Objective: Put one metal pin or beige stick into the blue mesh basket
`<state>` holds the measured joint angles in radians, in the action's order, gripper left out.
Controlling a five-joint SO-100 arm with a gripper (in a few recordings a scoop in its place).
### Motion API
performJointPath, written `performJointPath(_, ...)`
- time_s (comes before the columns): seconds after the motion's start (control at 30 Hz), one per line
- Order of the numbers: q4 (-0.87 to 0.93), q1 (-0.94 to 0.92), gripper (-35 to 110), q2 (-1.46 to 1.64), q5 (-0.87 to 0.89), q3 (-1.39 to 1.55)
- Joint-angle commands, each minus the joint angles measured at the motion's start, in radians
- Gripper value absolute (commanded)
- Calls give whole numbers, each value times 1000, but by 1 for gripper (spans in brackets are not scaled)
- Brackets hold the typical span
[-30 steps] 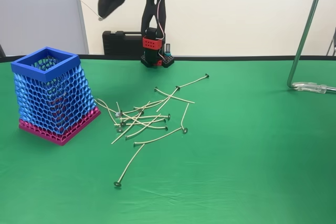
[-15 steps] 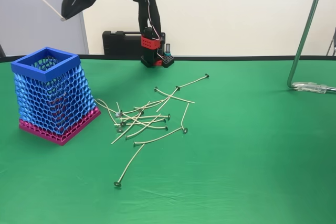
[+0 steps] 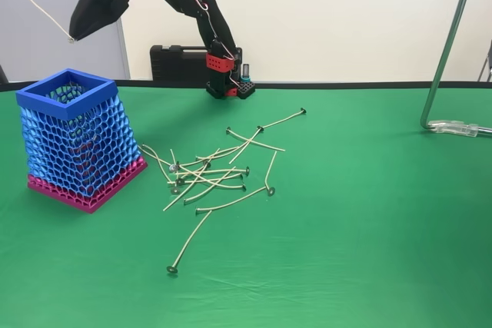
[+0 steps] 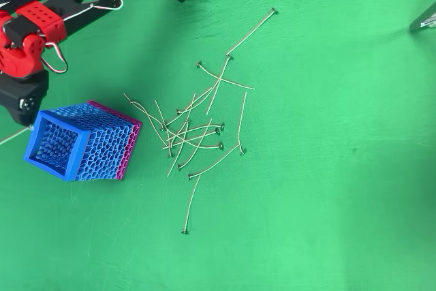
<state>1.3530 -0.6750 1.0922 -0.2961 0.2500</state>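
Beige stick (image 3: 37, 3): thin and pale, slanting up to the left from the gripper tip in the fixed view, high above the cloth; lower end pinched at the tip; in the overhead view a short length (image 4: 13, 136) pokes out past the basket's left rim corner.
Gripper (image 3: 74, 38): black, tapering to a point, closed tight on the stick's end; hangs above and a little behind the basket's opening in the fixed view; in the overhead view (image 4: 30, 125) sits at the basket's upper-left rim corner.
Arm (image 3: 201, 16): red wrist housing, black links, reaching from the base far over to the left.
Blue mesh basket (image 3: 67, 90): upright on the cloth at the left, dark-blue square rim, light-blue honeycomb walls, magenta foot; seen from above (image 4: 42, 157) the opening lies just right of and below the gripper tip.
Pile of pins and sticks (image 3: 211, 170): loose, criss-crossed on the cloth just right of the basket, some with small round heads; also spread mid-cloth in the overhead view (image 4: 197, 131).
Lone pin (image 3: 189, 243): lies apart at the front of the pile, head toward the near edge.
Green cloth (image 3: 369, 220): covers the table.
Arm base (image 3: 229, 74): red and black, at the far edge of the cloth.
Black case (image 3: 178, 62): behind the base, against the wall.
Metal stand (image 3: 450, 51): slanted tube at the right, foot resting on the cloth.
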Motion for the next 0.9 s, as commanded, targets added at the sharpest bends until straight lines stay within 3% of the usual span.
performJointPath(0.0, -25, 18, 1, -11, -18, -66)
performJointPath(0.33, -25, 40, 1, -40, -14, -38)
performJointPath(0.6, -25, 29, 20, -67, -5, -155)
performJointPath(0.87, -25, 26, 24, -86, -3, -230)
